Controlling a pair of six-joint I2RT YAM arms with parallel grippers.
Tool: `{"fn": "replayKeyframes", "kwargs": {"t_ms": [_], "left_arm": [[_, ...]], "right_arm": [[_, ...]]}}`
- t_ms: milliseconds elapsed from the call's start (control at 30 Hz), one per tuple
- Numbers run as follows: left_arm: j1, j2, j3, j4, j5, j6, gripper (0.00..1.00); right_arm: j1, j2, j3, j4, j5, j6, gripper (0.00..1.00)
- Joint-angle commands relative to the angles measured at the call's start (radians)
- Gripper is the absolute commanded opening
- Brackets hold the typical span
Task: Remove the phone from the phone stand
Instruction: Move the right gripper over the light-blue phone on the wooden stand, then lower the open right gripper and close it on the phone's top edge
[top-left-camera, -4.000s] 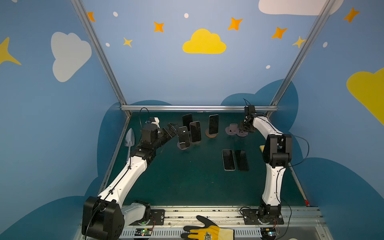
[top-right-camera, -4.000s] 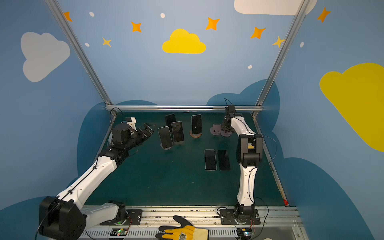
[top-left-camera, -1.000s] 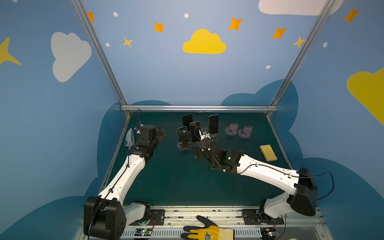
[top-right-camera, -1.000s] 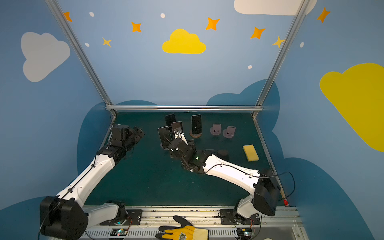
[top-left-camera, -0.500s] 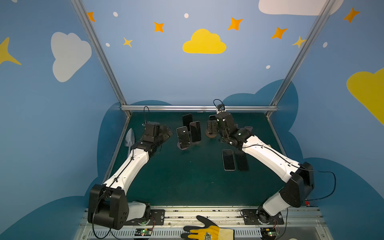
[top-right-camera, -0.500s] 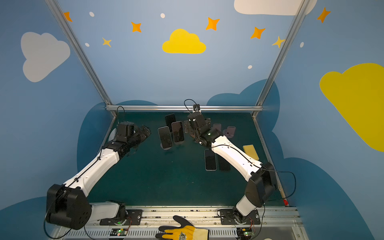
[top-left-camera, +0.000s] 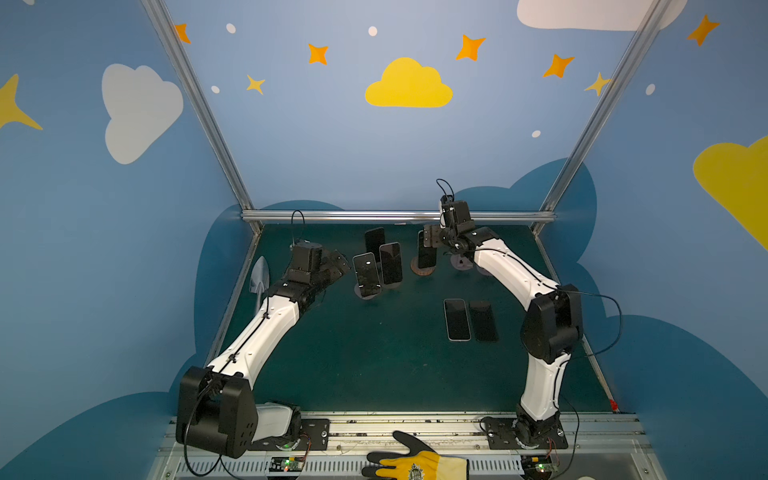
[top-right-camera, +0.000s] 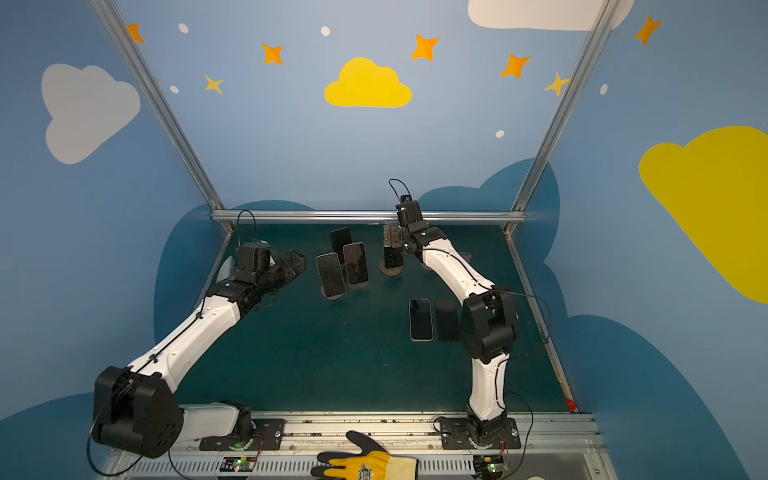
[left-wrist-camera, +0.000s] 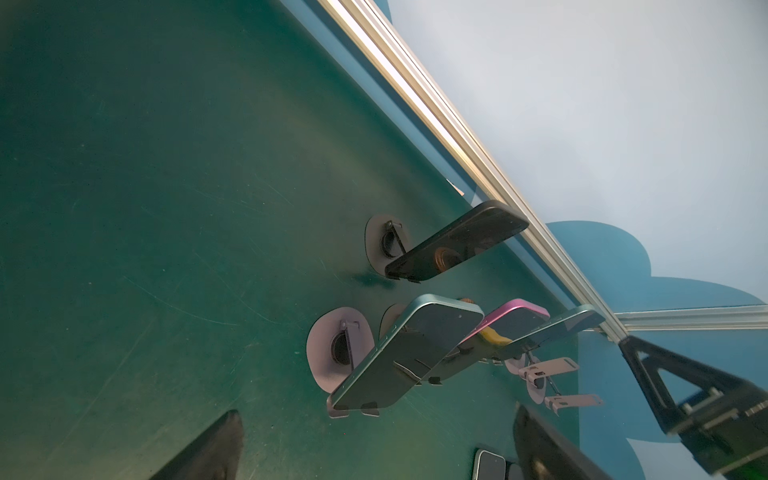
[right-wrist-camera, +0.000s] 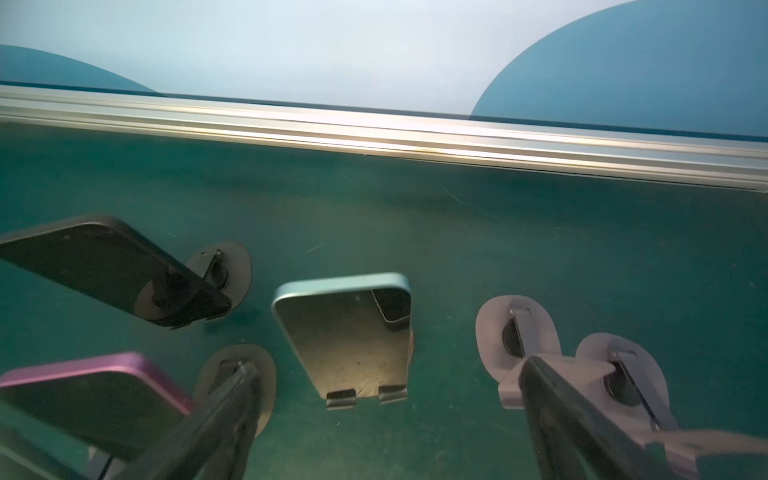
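Hovering over which one, the right end effector?
— The phone with the pale teal frame, far centre of the worktop. It stands propped in its phone stand, the one with the round wooden base, its lower edge in the two front clips.
How do they sit, one to the other?
— The end effector hangs over the phone's upper end in both top views. From the right wrist camera the phone lies straight ahead, between the two fingers but beyond their tips; I see no contact.
And the jaws?
— Spread wide, nothing in them.
The left end effector?
— Also spread and empty, well to the left, pointing at three more on stands: teal phone nearest, pink-edged phone just behind it, black phone farthest.
Anything else nearby?
— Two bare grey stands just right of the task phone, partly hidden by the right arm from above. A pair of flat phones lies side by side nearer, right of centre. A yellow and black glove rests on the near rail.
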Motion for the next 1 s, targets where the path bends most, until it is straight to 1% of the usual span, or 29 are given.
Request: {"fn": "replayKeyframes", "kwargs": {"t_ms": [0, 167, 300, 400, 567, 733, 867, 967], "left_arm": [[0.004, -0.004, 0.014, 0.001, 0.0, 0.028, 1.0], [0.004, 0.008, 0.017, 0.0, 0.01, 0.026, 1.0], [0.003, 0.016, 0.02, 0.006, 0.021, 0.029, 1.0], [0.004, 0.025, 0.028, 0.002, 0.034, 0.027, 1.0], [0.004, 0.023, 0.031, 0.0, 0.046, 0.029, 1.0], [0.006, 0.012, 0.029, 0.001, 0.047, 0.03, 1.0], [0.005, 0.006, 0.027, 0.007, 0.051, 0.028, 1.0], [0.006, 0.008, 0.025, 0.01, 0.056, 0.026, 1.0]], "right_arm": [[-0.016, 0.034, 0.064, -0.018, -0.076, -0.028, 0.97], [-0.026, 0.044, 0.048, 0.014, -0.131, -0.054, 0.96], [-0.024, 0.029, 0.014, 0.058, -0.168, -0.031, 0.97], [-0.026, 0.034, -0.003, 0.099, -0.164, -0.023, 0.97], [-0.025, 0.075, 0.052, 0.072, -0.13, -0.017, 0.97], [-0.025, 0.096, 0.075, 0.067, -0.16, -0.026, 0.97], [-0.027, 0.106, 0.066, 0.097, -0.162, -0.041, 0.97], [-0.025, 0.127, 0.095, 0.083, -0.165, -0.06, 0.97]]}}
